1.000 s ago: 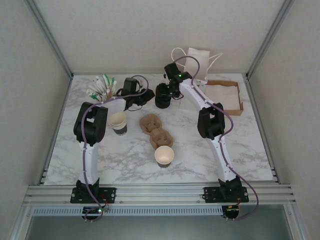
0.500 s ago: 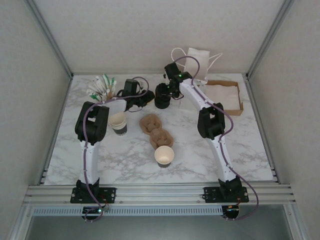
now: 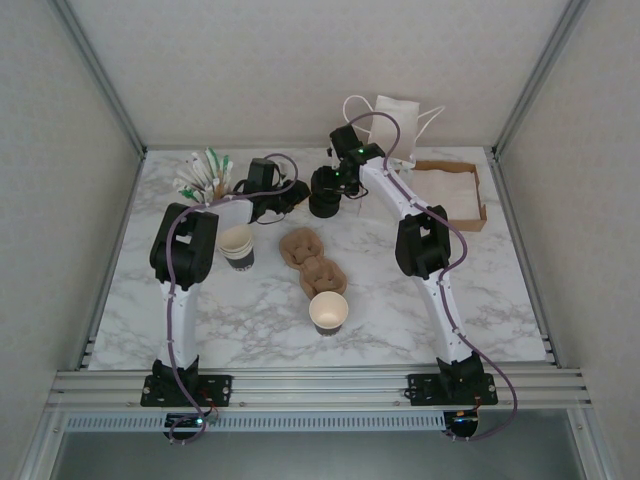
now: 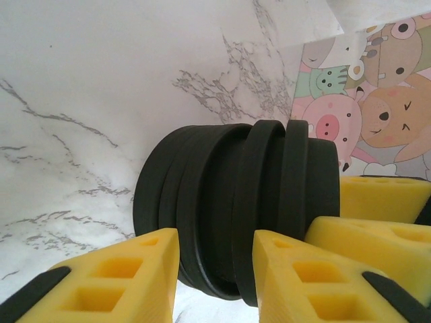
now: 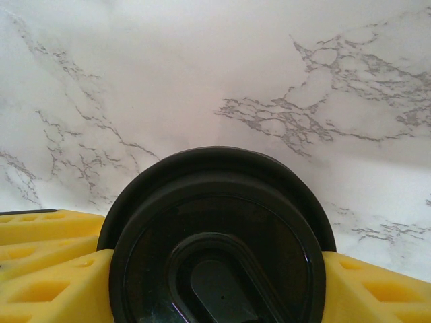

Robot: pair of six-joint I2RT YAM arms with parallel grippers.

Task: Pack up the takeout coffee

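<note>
The takeout coffee cup (image 3: pixel 328 312), cream inside with a dark wall, stands lidless at the table's middle front, apart from both grippers. At the back centre is a pile of black lids (image 3: pixel 323 206). My right gripper (image 3: pixel 330 190) hangs over it. In the right wrist view my right gripper (image 5: pixel 215 259) has a yellow finger pressed on each side of the top lid (image 5: pixel 215 249). My left gripper (image 3: pixel 293 197) is at the pile's left side. Its fingertips (image 4: pixel 168 242) stand apart against the side of the lid pile (image 4: pixel 229 202), pinching nothing.
A stack of cream-rimmed cups (image 3: pixel 237 244) stands by the left arm. Brown cup carriers (image 3: pixel 312 262) lie mid-table. Sticks and packets (image 3: pixel 203 174) are back left, a white bag (image 3: pixel 400 118) and a cardboard napkin tray (image 3: pixel 452 192) back right. A pig-printed surface (image 4: pixel 377 101) lies behind the lids.
The left arm has barely moved. The right arm and the cups have not visibly moved.
</note>
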